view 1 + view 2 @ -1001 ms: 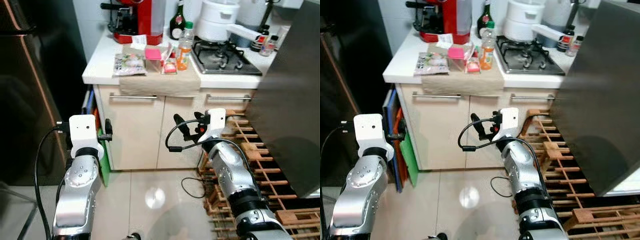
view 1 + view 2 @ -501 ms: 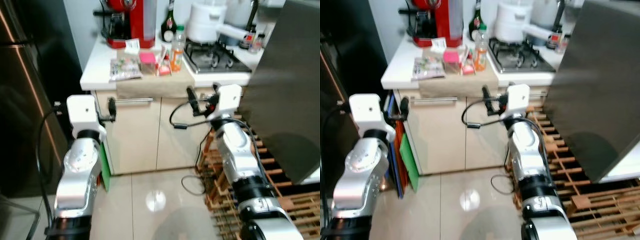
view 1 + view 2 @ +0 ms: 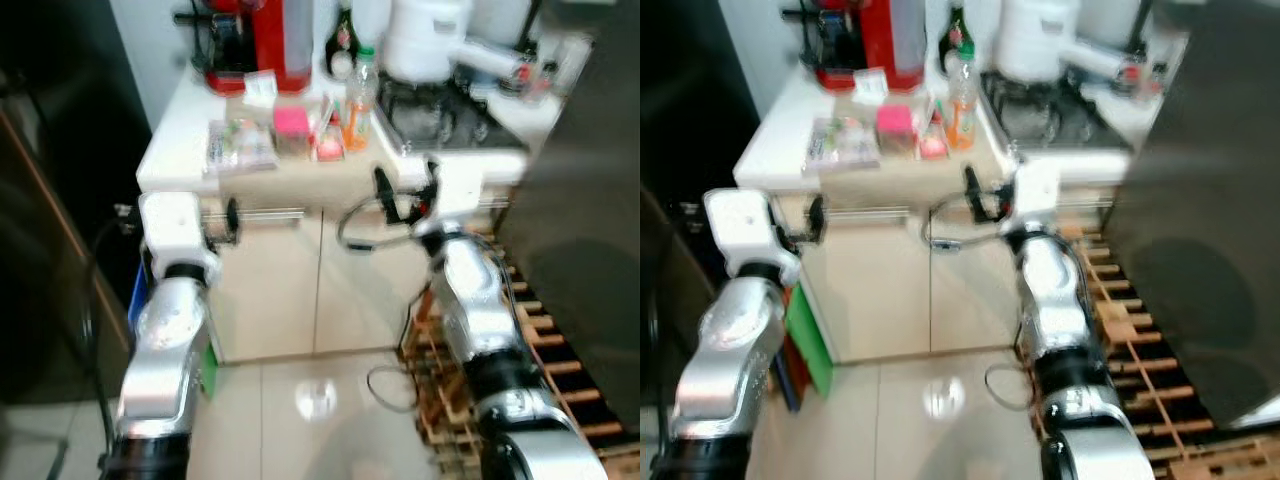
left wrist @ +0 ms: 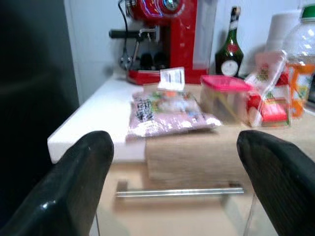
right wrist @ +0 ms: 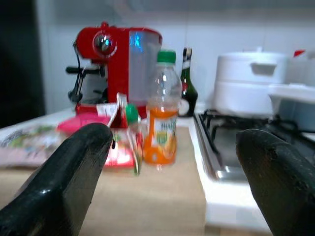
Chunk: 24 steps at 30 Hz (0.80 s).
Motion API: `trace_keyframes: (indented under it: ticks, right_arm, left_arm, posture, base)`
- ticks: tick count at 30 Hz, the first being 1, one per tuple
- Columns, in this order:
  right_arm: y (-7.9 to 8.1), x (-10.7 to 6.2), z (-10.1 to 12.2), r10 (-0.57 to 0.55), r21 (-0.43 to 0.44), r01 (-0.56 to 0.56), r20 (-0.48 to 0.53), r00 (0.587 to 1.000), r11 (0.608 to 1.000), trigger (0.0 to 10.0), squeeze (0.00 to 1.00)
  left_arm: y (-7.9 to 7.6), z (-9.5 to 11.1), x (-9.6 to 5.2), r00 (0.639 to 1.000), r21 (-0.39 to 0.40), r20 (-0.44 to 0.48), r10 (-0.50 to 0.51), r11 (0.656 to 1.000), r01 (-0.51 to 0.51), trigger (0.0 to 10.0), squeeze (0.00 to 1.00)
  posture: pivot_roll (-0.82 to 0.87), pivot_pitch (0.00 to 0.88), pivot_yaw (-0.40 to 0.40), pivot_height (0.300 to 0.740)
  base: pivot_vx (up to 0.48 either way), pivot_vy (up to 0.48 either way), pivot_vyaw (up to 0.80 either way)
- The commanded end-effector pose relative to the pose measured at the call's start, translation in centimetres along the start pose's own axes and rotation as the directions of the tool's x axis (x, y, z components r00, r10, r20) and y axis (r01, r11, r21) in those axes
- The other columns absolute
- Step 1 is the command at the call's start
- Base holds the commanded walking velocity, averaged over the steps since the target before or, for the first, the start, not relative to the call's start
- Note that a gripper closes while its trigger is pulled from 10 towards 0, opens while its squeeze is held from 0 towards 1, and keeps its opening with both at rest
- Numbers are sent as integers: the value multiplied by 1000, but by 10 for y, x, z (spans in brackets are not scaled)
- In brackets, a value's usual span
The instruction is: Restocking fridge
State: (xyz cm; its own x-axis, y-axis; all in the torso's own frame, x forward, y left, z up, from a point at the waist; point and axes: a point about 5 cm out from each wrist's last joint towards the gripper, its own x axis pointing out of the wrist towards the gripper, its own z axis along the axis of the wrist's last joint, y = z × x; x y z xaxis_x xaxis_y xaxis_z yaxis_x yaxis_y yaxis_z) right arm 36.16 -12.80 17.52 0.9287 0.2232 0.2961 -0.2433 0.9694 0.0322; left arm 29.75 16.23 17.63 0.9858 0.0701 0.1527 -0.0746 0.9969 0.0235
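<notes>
On the white counter a brown cloth carries a flat food bag, a pink-lidded tub, a red-and-clear packet and an orange juice bottle with a green cap. My left gripper is open and held in front of the counter edge, facing the bag. My right gripper is also open and empty, level with the counter edge and facing the juice bottle. Both are short of the items.
A red coffee machine, a dark bottle, a white cooker and a gas hob stand at the back. A dark fridge front is at the left and a grey panel at the right, above wooden slats.
Both arms have risen from cabinet-door height to the counter edge. The whole picture has shifted and blurred, so the camera has moved closer to the counter.
</notes>
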Motion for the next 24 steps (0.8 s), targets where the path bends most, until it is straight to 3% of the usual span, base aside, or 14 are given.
trace_keyframes:
  ticks: [1,9,15,19,20,24]
  right_arm:
    - [8,7,10,10,11,-11,46,999,1000,10000,0]
    - [7,16,30,-14,13,13,120,993,1000,10000,0]
    - [6,27,56,-23,18,20,210,977,1000,10000,0]
    - [8,34,77,-15,16,11,273,962,1000,10000,0]
    - [4,40,95,-34,16,30,318,947,999,10000,0]
    - [-5,48,116,-81,21,78,353,932,997,10000,0]
  left_arm:
    - [6,7,2,999,12,33,15,1000,-15,10000,0]
    - [2,10,2,998,-10,56,-8,1000,8,10000,0]
    - [-1,16,2,995,-11,97,-28,1000,29,10000,0]
    - [-3,19,2,992,-9,115,-42,999,44,10000,0]
    - [-2,23,2,990,-30,142,-20,999,25,10000,0]
    - [-2,34,2,979,-15,204,-9,1000,12,10000,0]
  posture:
    - [-23,0,-5,740]
    - [-25,0,-3,740]
    - [-27,0,-2,740]
    - [-27,0,-3,740]
    - [-27,0,-2,740]
    - [-26,0,-2,740]
  base:
    - [480,0,0]
    - [480,0,0]
    - [480,0,0]
    - [480,0,0]
    - [480,0,0]
    - [360,0,0]
